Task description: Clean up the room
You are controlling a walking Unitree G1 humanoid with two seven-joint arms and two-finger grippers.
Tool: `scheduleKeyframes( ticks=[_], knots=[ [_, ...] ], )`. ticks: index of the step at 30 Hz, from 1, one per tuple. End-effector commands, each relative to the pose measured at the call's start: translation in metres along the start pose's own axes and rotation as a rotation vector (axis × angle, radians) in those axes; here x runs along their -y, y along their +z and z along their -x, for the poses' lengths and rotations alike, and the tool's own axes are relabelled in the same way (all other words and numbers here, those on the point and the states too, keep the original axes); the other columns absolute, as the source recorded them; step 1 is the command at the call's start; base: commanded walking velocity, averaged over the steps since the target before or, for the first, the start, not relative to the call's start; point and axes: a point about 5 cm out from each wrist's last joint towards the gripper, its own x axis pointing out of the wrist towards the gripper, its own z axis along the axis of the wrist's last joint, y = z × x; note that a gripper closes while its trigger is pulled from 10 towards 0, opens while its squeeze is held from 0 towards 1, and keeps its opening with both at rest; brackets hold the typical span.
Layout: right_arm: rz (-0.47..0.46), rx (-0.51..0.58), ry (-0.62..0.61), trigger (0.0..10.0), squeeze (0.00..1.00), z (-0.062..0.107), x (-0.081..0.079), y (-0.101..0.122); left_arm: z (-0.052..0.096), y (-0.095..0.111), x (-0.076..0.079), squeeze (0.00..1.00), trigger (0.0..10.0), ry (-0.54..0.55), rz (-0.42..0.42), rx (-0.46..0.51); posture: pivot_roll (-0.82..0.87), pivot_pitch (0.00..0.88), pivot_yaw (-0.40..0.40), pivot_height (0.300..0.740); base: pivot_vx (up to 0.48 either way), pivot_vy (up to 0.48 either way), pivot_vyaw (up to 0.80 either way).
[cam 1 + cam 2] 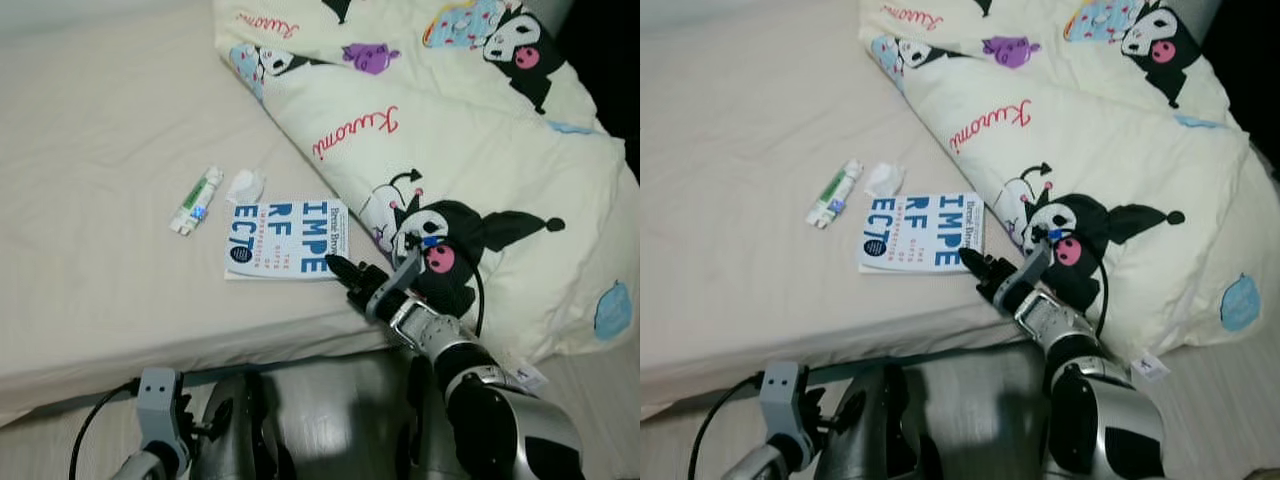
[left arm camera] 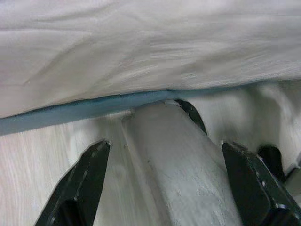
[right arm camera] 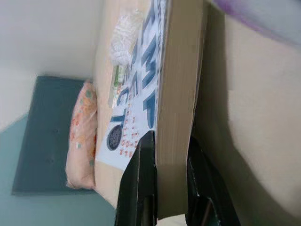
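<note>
The right hand (image 1: 340, 272) is clenching the book's (image 1: 285, 238) near right corner; the book is lying left of it on the bed (image 1: 90, 150).

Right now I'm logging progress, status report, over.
Right hand shut on book corner, on bed. Left hand open, low by bed edge. Tube, tissue beside book.

White book (image 1: 285, 238) lettered in big blue capitals, dark blue roundel at one corner. Cream duvet (image 1: 470, 130) printed with black-and-pink cartoon figures and red script — pale blue patches too. White tube (image 1: 196, 201), green and blue markings. Beige bed sheet (image 1: 100, 150) — plain.
</note>
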Motion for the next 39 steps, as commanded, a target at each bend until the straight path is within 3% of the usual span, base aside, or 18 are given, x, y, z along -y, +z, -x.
scheduleKeyframes(
  ticks=[1, 2, 3, 4, 11, 18, 26, 29, 39],
  knots=[
    [0.065, -0.077, 0.162, 0.0, 0.00, -0.003, -0.013, -0.008, 0.000, -0.029, 0.010, 0.00, 10.0, 0.003, 0.077, -0.124, 0.09, 0.346, 0.063, 0.526, 0.000, 0.000, 0.00],
    [0.096, -0.114, 0.280, 0.0, 0.00, -0.005, -0.025, -0.011, -0.010, -0.018, 0.011, 0.00, 10.0, 0.013, 0.105, -0.092, 0.07, 0.314, 0.050, 0.526, 0.000, 0.000, 0.00],
    [0.096, -0.114, 0.280, 0.0, 0.00, -0.005, -0.025, -0.011, -0.010, -0.018, 0.011, 0.00, 10.0, 0.013, 0.105, -0.092, 0.07, 0.314, 0.050, 0.526, 0.000, 0.000, 0.00],
    [0.118, -0.143, 0.374, 0.0, 0.00, -0.005, -0.036, -0.014, -0.019, -0.008, 0.011, 0.00, 10.0, 0.024, 0.131, -0.060, 0.06, 0.297, 0.042, 0.526, 0.000, 0.000, 0.00],
    [0.159, -0.173, 0.427, 0.0, 0.00, -0.006, -0.047, -0.023, -0.033, 0.013, 0.009, 0.00, 10.0, 0.051, 0.172, -0.001, 0.05, 0.259, 0.028, 0.526, 0.000, 0.000, 0.00],
    [0.265, 0.030, 0.179, 0.0, 0.00, -0.002, -0.030, -0.010, -0.048, 0.047, -0.009, 0.00, 10.0, 0.153, 0.254, 0.099, 0.01, 0.145, -0.011, 0.526, 0.000, 0.000, 0.00],
    [0.268, 0.042, 0.139, 0.0, 0.00, 0.008, -0.024, -0.011, -0.054, 0.070, -0.017, 0.00, 10.0, 0.215, 0.295, 0.162, 0.00, 0.107, -0.020, 0.546, 0.000, 0.000, 0.00],
    [0.272, 0.037, 0.131, 0.0, 0.00, 0.010, -0.022, -0.013, -0.055, 0.069, -0.019, 0.00, 10.0, 0.233, 0.290, 0.143, -0.01, 0.098, -0.019, 0.556, 0.000, 0.000, 0.00],
    [0.264, 0.037, 0.079, 0.0, 0.00, 0.018, -0.013, -0.023, -0.048, 0.031, -0.015, 0.00, 10.0, 0.270, 0.260, -0.017, -0.02, 0.069, -0.015, 0.596, 0.000, 0.000, 0.00]
  ],
)
